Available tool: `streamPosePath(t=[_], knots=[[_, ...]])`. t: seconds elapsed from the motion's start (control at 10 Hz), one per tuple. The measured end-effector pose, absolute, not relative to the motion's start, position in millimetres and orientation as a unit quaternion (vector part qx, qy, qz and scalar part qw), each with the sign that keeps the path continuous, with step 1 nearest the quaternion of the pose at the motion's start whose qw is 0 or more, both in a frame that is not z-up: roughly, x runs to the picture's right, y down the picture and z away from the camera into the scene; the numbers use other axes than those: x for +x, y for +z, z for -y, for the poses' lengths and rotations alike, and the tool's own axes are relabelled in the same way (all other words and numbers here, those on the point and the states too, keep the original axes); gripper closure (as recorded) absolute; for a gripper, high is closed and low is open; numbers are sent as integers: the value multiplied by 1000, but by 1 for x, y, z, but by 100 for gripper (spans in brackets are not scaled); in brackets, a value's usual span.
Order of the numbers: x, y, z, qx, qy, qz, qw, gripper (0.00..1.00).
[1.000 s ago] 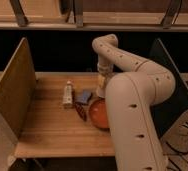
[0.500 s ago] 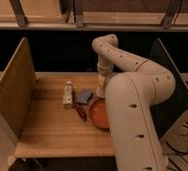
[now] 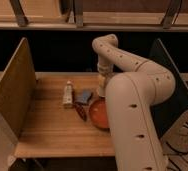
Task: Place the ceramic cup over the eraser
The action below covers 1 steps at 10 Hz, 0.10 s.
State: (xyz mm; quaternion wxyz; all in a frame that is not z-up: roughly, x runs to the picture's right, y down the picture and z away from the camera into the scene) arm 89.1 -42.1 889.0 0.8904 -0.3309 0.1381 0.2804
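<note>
The gripper (image 3: 103, 90) reaches down at the far side of the tabletop (image 3: 52, 125), just behind the orange bowl (image 3: 100, 113), probably toward the cup.

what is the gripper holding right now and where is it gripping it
It cannot be told. The gripper is low over the table, just behind the orange bowl, and the arm hides whatever is at its tip.

Nothing has moved since a second ago: the claw (image 3: 103, 90) still hangs low over the table's (image 3: 52, 125) far side.
</note>
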Motion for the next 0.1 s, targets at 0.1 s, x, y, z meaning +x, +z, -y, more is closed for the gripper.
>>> streamPosePath(t=[0.1], knots=[[89,889,42,-331,280,-138,890,20]])
